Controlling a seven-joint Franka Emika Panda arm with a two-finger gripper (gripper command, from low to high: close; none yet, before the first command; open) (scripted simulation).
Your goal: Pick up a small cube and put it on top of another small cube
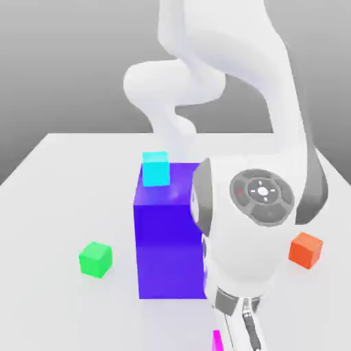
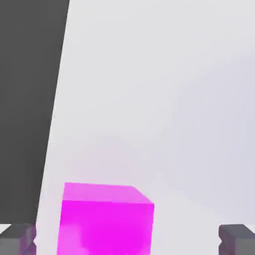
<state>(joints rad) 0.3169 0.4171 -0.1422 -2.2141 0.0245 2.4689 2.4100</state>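
The end effector (image 2: 127, 239) is seen released, its two grey fingertips (image 2: 238, 238) spread wide with nothing grasped. The small bright magenta-pink cube (image 2: 104, 221) is found on the white table (image 2: 174, 99) between them, closer to one fingertip and near the table's front edge. In the exterior view, it (image 1: 216, 341) is glimpsed beside the white arm (image 1: 247, 233). Farther back, a big blue-purple block (image 1: 168, 240) is placed, topped by a small cyan cube (image 1: 155, 169). The small bright green cube (image 1: 95, 259) is set towards the exterior view's left, a small orange cube (image 1: 305, 249) towards its right.

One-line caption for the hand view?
Open gripper straddling the magenta cube on the white table, fingers apart.
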